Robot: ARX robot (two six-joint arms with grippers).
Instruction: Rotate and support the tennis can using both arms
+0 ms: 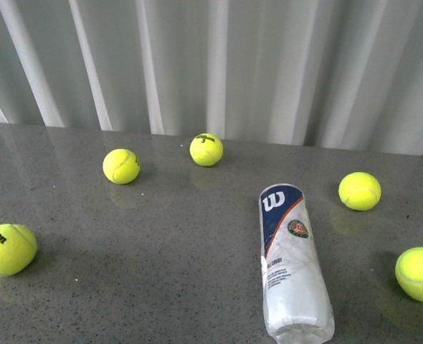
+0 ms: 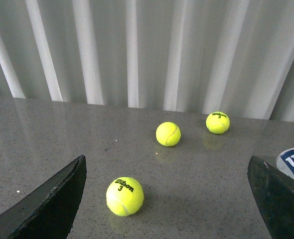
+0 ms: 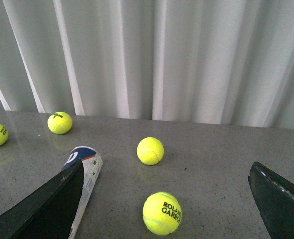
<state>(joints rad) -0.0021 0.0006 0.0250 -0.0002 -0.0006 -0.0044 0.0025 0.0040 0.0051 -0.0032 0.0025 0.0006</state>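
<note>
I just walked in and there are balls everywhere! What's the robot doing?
Nothing is being held right now. The tennis can lies on its side on the grey table, with five yellow tennis balls scattered around it. The left gripper and the right gripper are both open and empty, not touching the can. The job is to turn and support the can with both arms; that is not yet done.

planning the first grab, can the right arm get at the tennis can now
Probably yes: the right gripper is open, the tennis can lies beside one finger, nothing between.
</note>
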